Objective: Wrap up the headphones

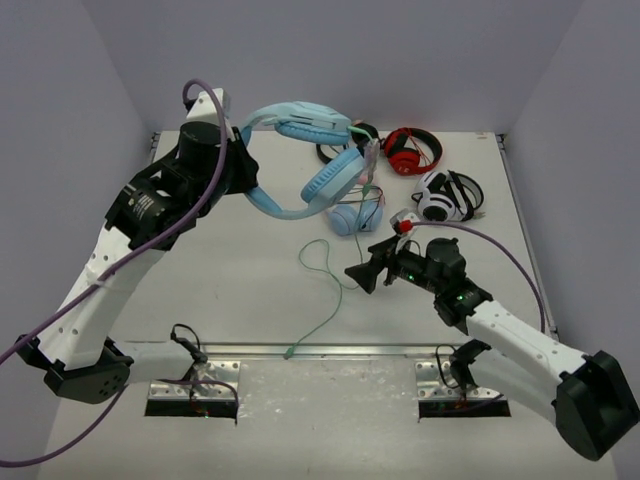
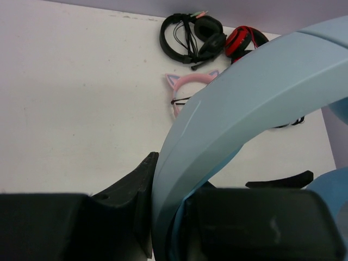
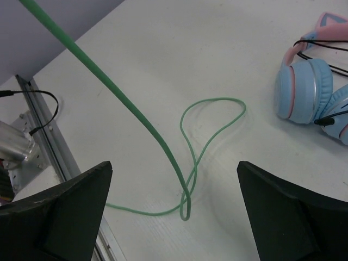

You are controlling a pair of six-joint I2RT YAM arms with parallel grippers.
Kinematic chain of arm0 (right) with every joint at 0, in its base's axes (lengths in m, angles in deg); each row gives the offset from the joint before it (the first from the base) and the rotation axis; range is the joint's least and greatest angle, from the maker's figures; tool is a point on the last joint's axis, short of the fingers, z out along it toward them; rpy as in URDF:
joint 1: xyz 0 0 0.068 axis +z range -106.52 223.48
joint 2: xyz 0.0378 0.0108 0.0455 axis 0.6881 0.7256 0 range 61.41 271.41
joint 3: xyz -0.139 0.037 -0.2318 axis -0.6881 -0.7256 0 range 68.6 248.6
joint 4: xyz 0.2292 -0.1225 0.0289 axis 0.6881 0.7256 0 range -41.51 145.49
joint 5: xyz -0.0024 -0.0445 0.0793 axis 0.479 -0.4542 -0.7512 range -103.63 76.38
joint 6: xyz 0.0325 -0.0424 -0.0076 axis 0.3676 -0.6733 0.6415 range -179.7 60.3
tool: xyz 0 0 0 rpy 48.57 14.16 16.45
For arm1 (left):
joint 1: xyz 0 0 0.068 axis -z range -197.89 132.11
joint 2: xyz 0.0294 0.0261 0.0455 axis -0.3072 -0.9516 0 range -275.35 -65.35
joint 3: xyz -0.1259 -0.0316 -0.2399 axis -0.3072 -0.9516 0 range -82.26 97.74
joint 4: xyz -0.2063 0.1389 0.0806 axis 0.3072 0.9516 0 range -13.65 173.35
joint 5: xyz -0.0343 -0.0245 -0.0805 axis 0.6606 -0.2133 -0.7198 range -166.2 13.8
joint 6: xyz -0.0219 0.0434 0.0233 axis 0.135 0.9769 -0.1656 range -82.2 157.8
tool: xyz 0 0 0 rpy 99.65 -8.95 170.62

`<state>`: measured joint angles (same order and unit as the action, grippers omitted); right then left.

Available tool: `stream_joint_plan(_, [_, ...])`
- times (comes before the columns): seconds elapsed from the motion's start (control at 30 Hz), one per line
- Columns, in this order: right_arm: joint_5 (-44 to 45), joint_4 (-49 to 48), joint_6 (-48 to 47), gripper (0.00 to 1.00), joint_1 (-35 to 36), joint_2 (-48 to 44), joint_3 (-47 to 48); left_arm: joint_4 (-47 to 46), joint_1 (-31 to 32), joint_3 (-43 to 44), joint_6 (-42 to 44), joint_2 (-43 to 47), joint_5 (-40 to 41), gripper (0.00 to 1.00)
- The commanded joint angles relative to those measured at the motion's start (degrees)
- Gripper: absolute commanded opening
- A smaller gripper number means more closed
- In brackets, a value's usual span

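Note:
The light-blue headphones (image 1: 305, 120) hang in the air at the back left, one ear cup (image 1: 333, 180) dangling low. My left gripper (image 1: 243, 165) is shut on their wide headband (image 2: 244, 98), which passes between the fingers in the left wrist view. The thin pale-green cable (image 1: 330, 262) drops from the ear cup, loops on the table and ends near the front edge. My right gripper (image 1: 365, 272) is open and empty, well above the table beside the cable loop (image 3: 209, 130). A raised strand (image 3: 109, 81) runs down between its fingers (image 3: 60, 206).
Pink-and-blue cat-ear headphones (image 1: 350, 215) lie just beyond the loop and also show in the right wrist view (image 3: 310, 87). Black (image 1: 345, 140), red-and-black (image 1: 412, 150) and white-and-black (image 1: 445, 195) headphones lie at the back right. A metal rail (image 3: 38, 136) runs along the front edge.

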<state>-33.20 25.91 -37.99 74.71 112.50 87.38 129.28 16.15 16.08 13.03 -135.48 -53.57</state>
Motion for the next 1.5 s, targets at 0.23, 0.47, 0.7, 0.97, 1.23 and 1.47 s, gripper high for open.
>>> stream_joint_plan(0.23, [-5.8,-3.8,-2.1,0.02,0.2,14.1,7.9,-4.9,-0.1,4.6,-3.2,2.1,1.2,0.00])
stream_joint_plan(0.47, [20.3,7.1,-1.6,0.01,0.2,-8.6,-1.7,-11.2,-0.1,-6.0,6.0,1.0,15.2,0.00])
stream_joint_plan(0.7, [44.3,27.1,-9.1,0.01,0.2,-16.1,12.6,-15.3,4.3,-18.3,12.1,-2.5,12.3,0.00])
stream_joint_plan(0.97, [30.8,27.5,-15.1,0.01,0.2,-6.7,24.3,-9.1,9.8,-21.8,14.4,-11.8,14.5,0.00])
stream_joint_plan(1.23, [13.8,35.2,-19.2,0.01,2.1,3.4,33.6,-11.5,13.7,-22.7,19.6,-14.2,1.6,0.00])
stream_joint_plan(1.47, [24.4,42.6,-16.4,0.01,6.7,14.4,42.0,-12.8,15.4,-25.0,19.8,-13.8,-1.4,0.01])
